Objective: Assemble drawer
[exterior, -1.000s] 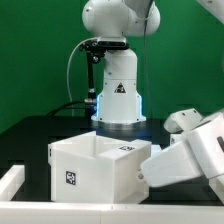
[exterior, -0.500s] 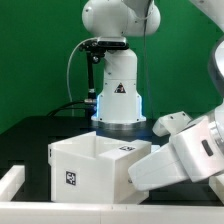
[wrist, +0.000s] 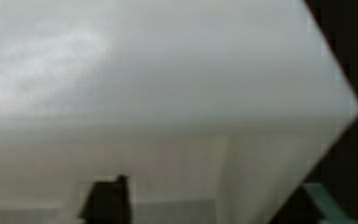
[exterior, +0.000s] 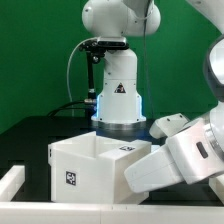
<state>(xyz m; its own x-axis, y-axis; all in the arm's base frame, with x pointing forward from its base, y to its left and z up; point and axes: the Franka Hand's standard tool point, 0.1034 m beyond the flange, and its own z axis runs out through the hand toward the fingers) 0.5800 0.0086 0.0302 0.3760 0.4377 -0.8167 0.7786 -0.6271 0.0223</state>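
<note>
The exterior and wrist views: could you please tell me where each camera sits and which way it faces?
Exterior view: off the arm, facing the base across the box; the arm enters from the exterior view's right.
Wrist view: on the wrist, close against a white wall; both fingers show.
Shared: likely the box.

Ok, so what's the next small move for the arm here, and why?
Probably closing the jaws on the box wall between them. The arm's wrist meets the large white box from the exterior view's right, and a white wall fills the wrist view at close range, so contact looks made or imminent. The jaws are partly open and closing.
</note>
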